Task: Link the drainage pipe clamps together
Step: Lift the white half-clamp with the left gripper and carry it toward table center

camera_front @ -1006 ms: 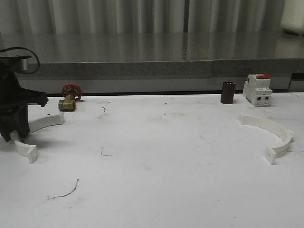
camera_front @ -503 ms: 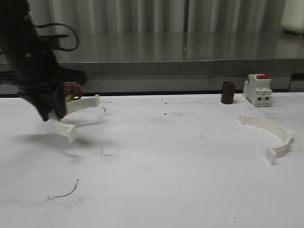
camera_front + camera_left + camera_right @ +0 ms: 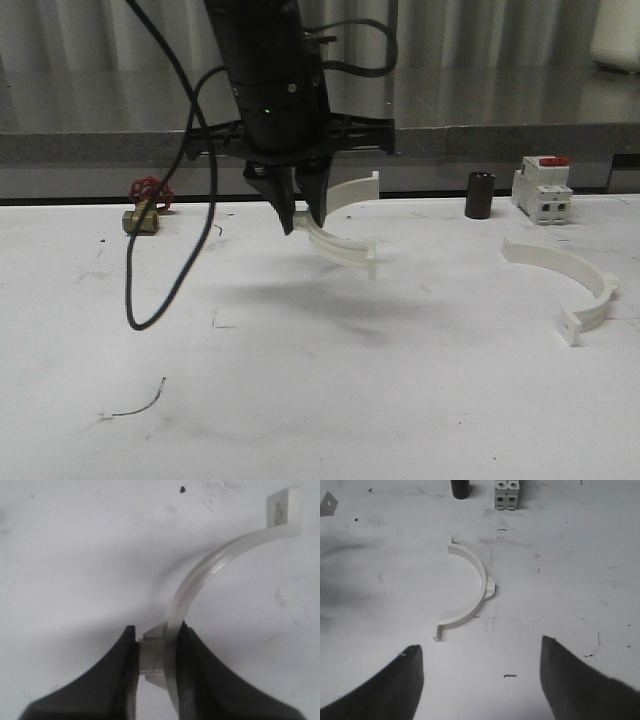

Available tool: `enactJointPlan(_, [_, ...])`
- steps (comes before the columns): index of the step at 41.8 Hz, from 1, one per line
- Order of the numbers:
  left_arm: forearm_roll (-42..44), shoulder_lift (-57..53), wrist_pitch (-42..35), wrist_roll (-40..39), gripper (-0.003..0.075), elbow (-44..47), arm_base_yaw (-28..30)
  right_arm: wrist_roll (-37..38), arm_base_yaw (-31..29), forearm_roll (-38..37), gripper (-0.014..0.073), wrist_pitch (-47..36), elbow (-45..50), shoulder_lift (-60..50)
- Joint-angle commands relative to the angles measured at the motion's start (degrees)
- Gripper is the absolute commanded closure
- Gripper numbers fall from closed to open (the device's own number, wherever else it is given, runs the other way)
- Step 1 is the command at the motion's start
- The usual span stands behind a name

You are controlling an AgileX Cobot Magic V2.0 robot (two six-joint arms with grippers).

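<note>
One white half-ring drainage pipe clamp (image 3: 345, 215) hangs above the table's middle, held at its mid-arc nub by my left gripper (image 3: 303, 226), which is shut on it. The left wrist view shows the band (image 3: 200, 585) pinched between the black fingers (image 3: 120, 680), its square end tab up and away. The other drainage pipe clamp (image 3: 575, 285) lies flat on the table at the right. In the right wrist view this clamp (image 3: 470, 592) lies ahead of my right gripper (image 3: 480, 652), which stands open over bare table.
A brass valve with a red handle (image 3: 145, 205) sits at the back left. A dark cylinder (image 3: 480, 195) and a white breaker with a red top (image 3: 542, 188) stand at the back right. A black cable (image 3: 150, 300) droops from the left arm.
The left arm has lifted its clamp off the table at the far left and carried it rightward to above the table's middle. The right-hand clamp has not moved.
</note>
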Motion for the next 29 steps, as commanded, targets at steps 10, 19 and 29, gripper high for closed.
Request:
enactJointPlan(10, [4.8,1.7,-0.9,-13.5,0.0687,-4.7,-2.4,-0.5,-0.3,-0.3,0.0102,-3.2,-2.0,-0.1])
enactJointPlan(19, [4.8,3.8,-0.3,-14.8,0.0687,-4.7,-2.4,-0.5,-0.3,-0.3,0.0102,-3.2,-2.0,-0.1])
enactJointPlan(29, [5.3,4.0,0.4,-15.0,0.0686,-4.7,-2.3,-0.5,-0.3,-0.3,0.0102,-3.2,-2.0,-0.1])
